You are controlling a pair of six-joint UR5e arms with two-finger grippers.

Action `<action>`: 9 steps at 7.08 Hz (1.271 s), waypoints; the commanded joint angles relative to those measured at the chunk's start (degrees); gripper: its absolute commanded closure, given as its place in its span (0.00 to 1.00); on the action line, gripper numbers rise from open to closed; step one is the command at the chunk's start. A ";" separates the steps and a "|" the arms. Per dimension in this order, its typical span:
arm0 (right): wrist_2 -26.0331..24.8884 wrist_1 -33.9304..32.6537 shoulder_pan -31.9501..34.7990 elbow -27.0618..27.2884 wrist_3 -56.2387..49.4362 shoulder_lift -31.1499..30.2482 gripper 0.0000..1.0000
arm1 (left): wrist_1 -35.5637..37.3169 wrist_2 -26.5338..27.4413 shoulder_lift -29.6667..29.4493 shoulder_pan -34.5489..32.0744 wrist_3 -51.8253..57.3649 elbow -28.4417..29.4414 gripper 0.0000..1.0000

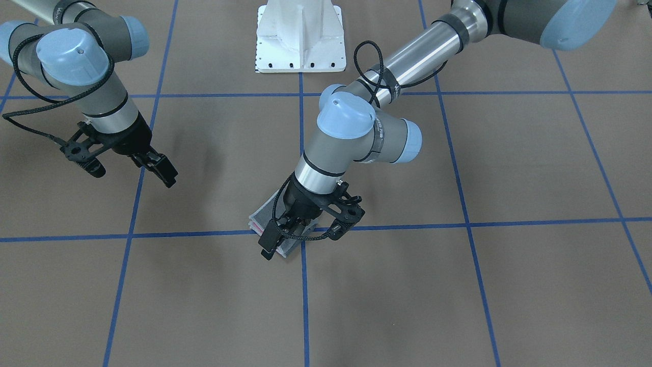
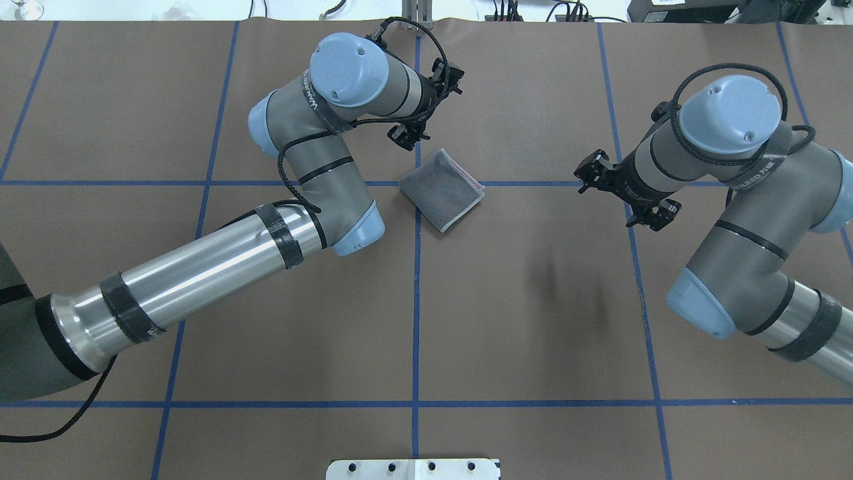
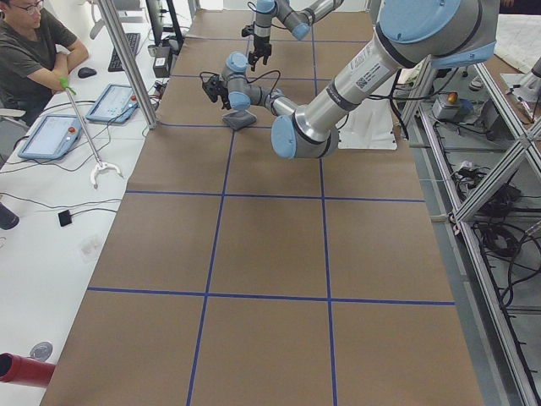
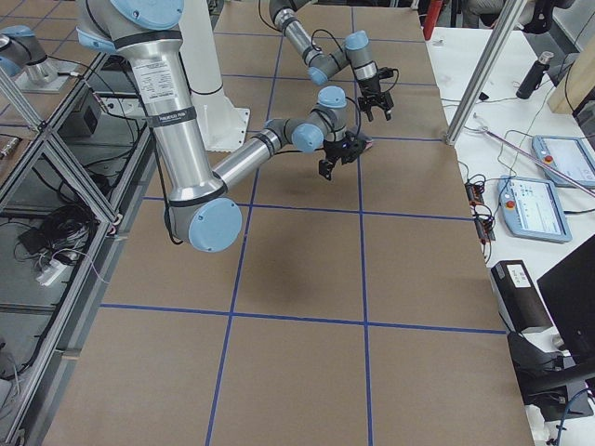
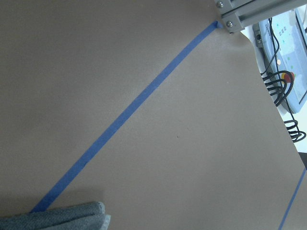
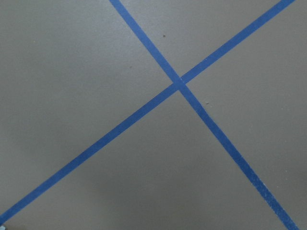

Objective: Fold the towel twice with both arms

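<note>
At the middle of the worktop (image 1: 458,306), front-facing view: the left pincer (image 1: 305,230) stands over the towel (image 1: 262,214). Its jaws are spread with nothing between them, and it hides most of the cloth. The right pincer (image 1: 122,163) is well apart at the view's left, jaws likewise spread and empty, above bare worktop.

Overhead: the towel lies flat as a small folded square, dark grey face up. Pink shows along one edge and light grey hem at the rim. It covers the crossing of two blue tape lines (image 2: 533,183). The left pincer is near the towel's far corner but clear of it. The right pincer is well off to the right.

Exterior left: the folded towel lies just beside the wrist of the left arm (image 3: 347,80). A person (image 3: 34,51) sits at the upper left.

Exterior right: the towel is mostly hidden behind the end of the right arm (image 4: 172,121).

Left wrist: one grey towel corner shows at the bottom left edge, touching a tape line.

Right wrist: two tape lines cross on brown worktop.
</note>
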 commanded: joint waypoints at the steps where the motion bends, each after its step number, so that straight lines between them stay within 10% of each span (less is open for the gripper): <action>1: -0.31 0.12 -1.82 -3.80 2.85 5.65 0.00 | 1.90 -6.89 4.14 -2.23 0.06 -5.54 0.01; 5: -1.97 8.90 -2.89 -18.64 5.95 18.74 0.00 | 2.80 -24.92 18.22 -14.26 0.42 -19.11 0.03; 8: -6.10 16.09 -5.26 -33.42 8.92 29.57 0.07 | 2.71 -30.31 21.48 -18.85 0.42 -20.61 0.34; 9: -6.72 16.29 -5.52 -34.06 11.37 30.72 0.69 | 2.71 -30.32 22.10 -18.94 0.42 -20.96 0.37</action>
